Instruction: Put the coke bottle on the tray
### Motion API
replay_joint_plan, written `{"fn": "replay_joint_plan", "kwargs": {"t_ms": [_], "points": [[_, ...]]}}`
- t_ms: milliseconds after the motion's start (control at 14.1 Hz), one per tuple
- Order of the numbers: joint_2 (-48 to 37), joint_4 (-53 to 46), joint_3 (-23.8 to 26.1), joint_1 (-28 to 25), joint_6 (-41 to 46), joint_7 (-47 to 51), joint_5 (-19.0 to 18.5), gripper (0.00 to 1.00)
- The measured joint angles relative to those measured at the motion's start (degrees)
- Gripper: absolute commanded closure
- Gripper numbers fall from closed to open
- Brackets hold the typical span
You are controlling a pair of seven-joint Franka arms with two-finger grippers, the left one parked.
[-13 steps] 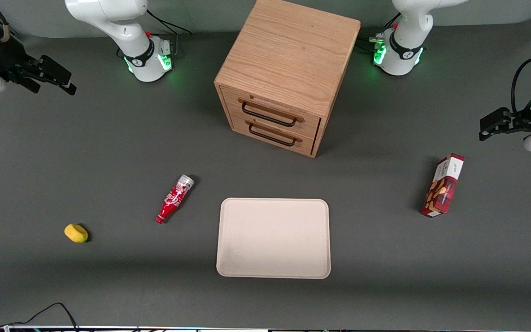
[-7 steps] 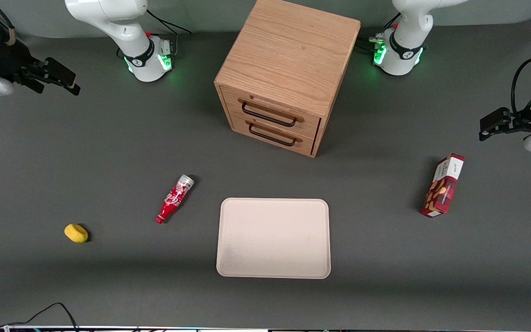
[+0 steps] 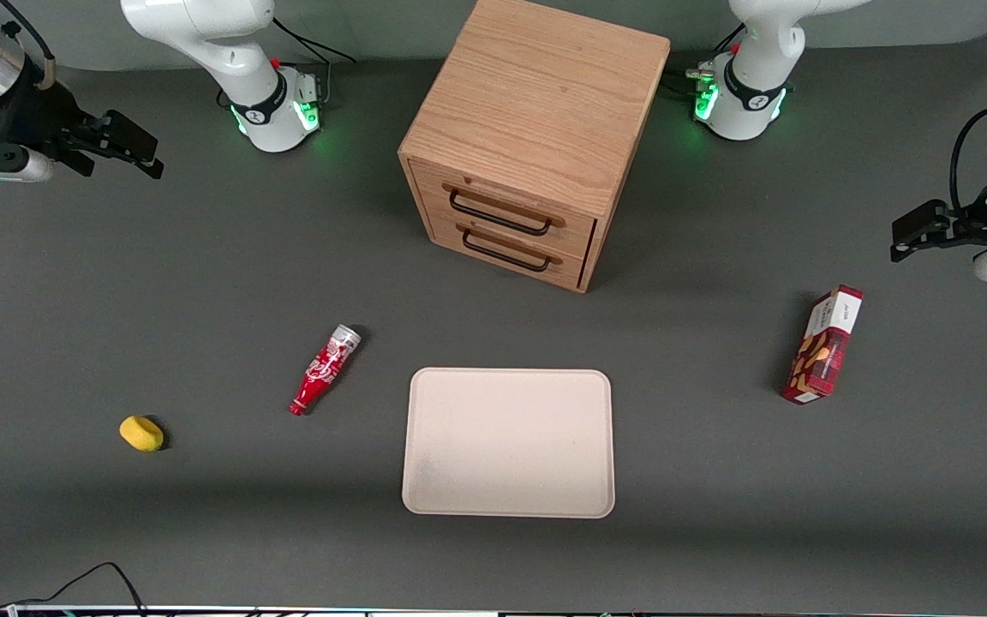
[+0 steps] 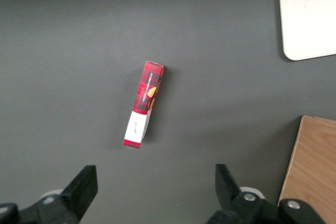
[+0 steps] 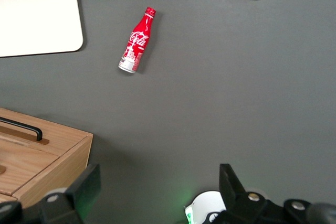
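Lying on its side on the dark grey table (image 3: 202,283), the small slim red coke bottle (image 3: 325,369) with white script lettering points its silver flat base toward the wooden two-drawer cabinet (image 3: 533,137) and its narrow red neck toward the front camera. It sits near the middle of the front view, just beside the large flat beige rectangular tray (image 3: 509,442) with rounded corners and a low rim, but apart from it, not touching. The bottle (image 5: 137,41) and a corner of the tray (image 5: 39,11) also show in the right wrist view. The black two-finger gripper (image 3: 129,146) hangs in the upper left of the front view, high above the table and well apart from the bottle; its fingers (image 5: 86,187) are spread wide with nothing between them. A small yellow rounded lump (image 3: 141,433) rests in the lower left of the front view, nearer the camera than the bottle. A red rectangular snack box (image 3: 822,344) lies toward the parked arm's end of the table.
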State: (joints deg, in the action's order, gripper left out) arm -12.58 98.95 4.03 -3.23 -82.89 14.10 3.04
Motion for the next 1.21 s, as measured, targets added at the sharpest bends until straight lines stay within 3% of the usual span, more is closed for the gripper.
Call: {"fn": "replay_joint_plan", "kwargs": {"t_ms": [213, 426, 852, 1206], "points": [[2.55, -2.56, 1.08, 0.00, -0.22, 1.81, -0.02, 0.00], [11.02, -9.02, 4.77, -0.05, -1.22, 12.98, -0.02, 0.00], [30.38, -11.23, 8.08, -0.31, -13.59, 35.24, -0.17, 0.00], [40.54, -7.45, 8.71, -0.47, -24.63, 41.52, -2.79, 0.00]]}}
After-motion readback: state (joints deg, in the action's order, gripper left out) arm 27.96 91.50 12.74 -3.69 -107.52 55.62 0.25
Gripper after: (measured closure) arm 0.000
